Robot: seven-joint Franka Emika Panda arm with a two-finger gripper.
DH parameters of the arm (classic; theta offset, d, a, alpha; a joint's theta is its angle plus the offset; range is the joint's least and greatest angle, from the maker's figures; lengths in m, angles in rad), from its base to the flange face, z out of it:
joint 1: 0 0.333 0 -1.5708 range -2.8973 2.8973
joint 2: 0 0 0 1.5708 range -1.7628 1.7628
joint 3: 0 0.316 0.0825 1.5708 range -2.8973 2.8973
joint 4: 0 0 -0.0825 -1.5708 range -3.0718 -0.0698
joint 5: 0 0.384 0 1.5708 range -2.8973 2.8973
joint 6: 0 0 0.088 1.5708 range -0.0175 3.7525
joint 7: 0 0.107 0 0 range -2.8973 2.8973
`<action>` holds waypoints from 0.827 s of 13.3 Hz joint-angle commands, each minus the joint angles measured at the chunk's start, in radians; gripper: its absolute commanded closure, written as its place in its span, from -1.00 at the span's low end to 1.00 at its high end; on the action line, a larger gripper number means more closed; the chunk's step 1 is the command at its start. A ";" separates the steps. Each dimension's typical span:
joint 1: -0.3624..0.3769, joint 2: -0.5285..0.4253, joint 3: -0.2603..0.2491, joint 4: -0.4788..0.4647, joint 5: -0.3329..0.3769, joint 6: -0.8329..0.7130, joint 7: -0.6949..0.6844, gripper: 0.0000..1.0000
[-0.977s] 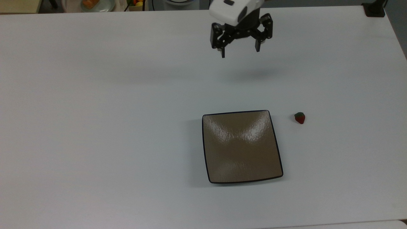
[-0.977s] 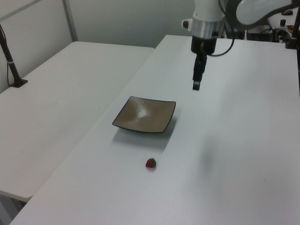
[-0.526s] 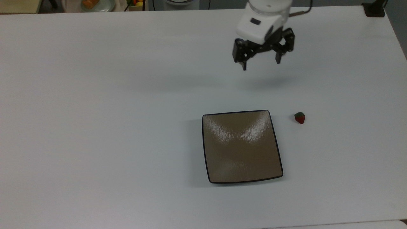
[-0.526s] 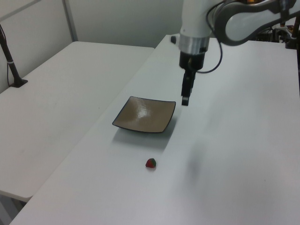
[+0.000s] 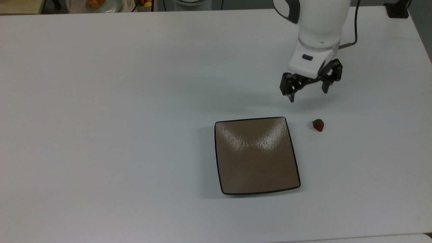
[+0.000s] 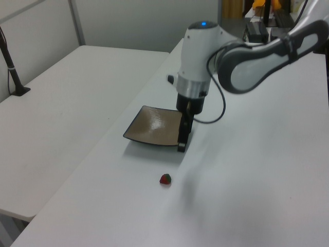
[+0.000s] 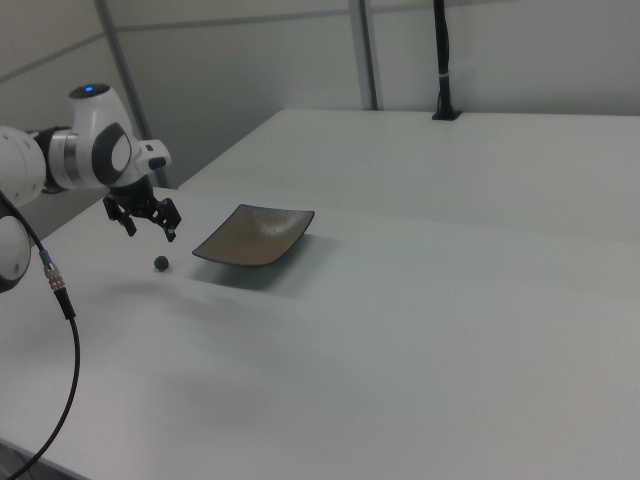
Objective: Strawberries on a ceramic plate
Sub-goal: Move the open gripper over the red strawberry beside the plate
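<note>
- One strawberry (image 5: 318,125) lies on the white surface (image 5: 118,135), red with a dark green cap; in the left view it shows as a small red and green spot (image 6: 165,179), and in the right view as a dark dot (image 7: 160,263).
- One ceramic plate (image 5: 256,155), square, glossy tan-brown with a thin black rim, sits flat on the surface and holds nothing.
- The strawberry rests just off the plate's upper corner on the top view's right, apart from the rim and not touching it.
- One tool (image 5: 307,93) hangs from the white arm (image 5: 319,23) above the surface, its two black fingers spread wide with nothing between them.
- In the top view the tool is above the strawberry in the picture, near it but not touching, and beyond the plate's upper right corner.
- In the right view the tool (image 7: 148,227) hovers over the strawberry, to the right view's left of the plate (image 7: 255,236).
- In the left view the tool (image 6: 182,139) hangs in front of the plate's (image 6: 151,127) near right edge.
- A black cable (image 7: 45,330) trails from the arm at the right view's left.
</note>
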 commanded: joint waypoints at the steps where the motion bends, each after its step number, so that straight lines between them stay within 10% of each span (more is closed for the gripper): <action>1: 0.027 0.062 -0.010 0.030 -0.012 0.110 0.018 -1.00; 11: 0.070 0.177 -0.009 0.013 -0.074 0.359 0.018 -1.00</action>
